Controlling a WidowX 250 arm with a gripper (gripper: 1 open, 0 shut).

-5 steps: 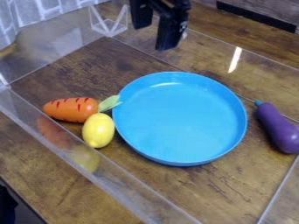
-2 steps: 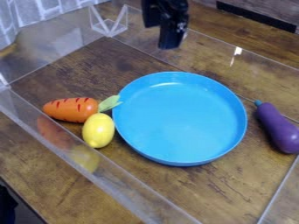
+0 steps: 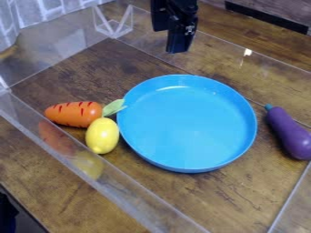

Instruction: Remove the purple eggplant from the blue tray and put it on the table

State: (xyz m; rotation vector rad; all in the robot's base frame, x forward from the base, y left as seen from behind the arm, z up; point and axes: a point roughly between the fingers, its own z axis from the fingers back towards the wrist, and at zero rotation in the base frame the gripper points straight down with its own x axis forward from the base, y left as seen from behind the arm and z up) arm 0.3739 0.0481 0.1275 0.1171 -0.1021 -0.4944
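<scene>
The purple eggplant lies on the brown wooden table, just right of the blue tray and outside its rim. Nothing lies in the tray. My gripper hangs at the back of the scene, above the table behind the tray's far edge and pointing down. It is well apart from the eggplant. Its dark fingers stand open with nothing between them.
An orange carrot and a yellow lemon lie on the table against the tray's left side. Clear plastic walls run along the left and front edges.
The gripper has rolled a little about its downward axis and shows narrower at the top of the view. Eggplant, tray, carrot and lemon have not moved.
</scene>
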